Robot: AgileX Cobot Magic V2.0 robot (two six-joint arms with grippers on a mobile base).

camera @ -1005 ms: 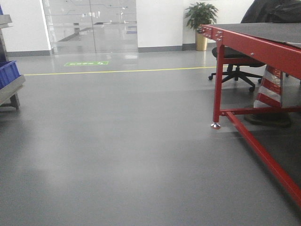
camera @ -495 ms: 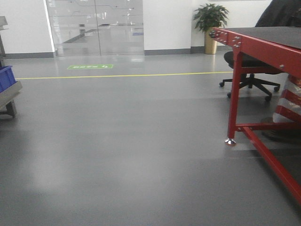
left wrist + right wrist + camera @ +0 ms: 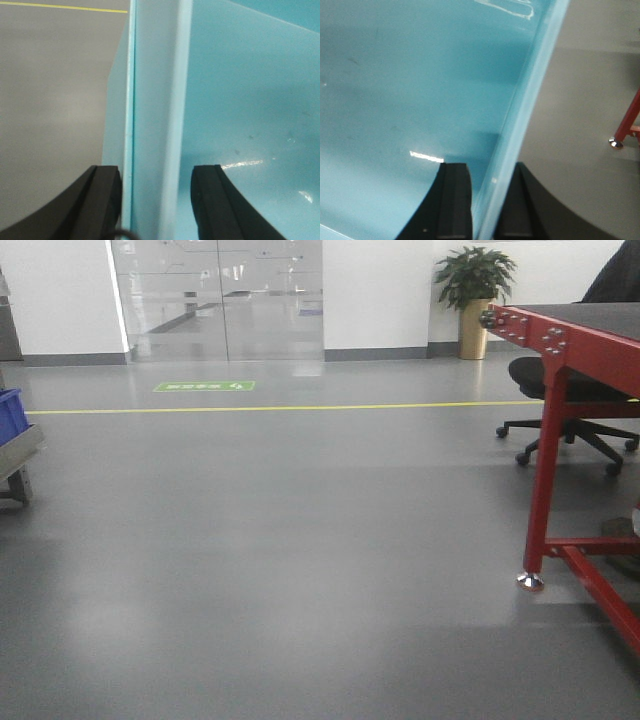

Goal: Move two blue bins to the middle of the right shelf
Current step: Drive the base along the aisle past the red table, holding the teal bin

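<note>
Your left gripper (image 3: 156, 172) is clamping one side wall of the blue bin (image 3: 250, 100), fingers (image 3: 105, 192) pressing both faces. Your right gripper (image 3: 485, 172) is pinching the opposite wall likewise, carrying it over the floor (image 3: 300, 570). Thin and glossy, it is probably handling light but slippery: be gripping deep below the rim. Farther off a red bench (image 3: 560, 340) is standing; the right shelf middle is not showing.

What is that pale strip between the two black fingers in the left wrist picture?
The left wrist view shows the side wall of a light blue plastic bin between the left arm's black fingers. Nothing else sits there.
</note>
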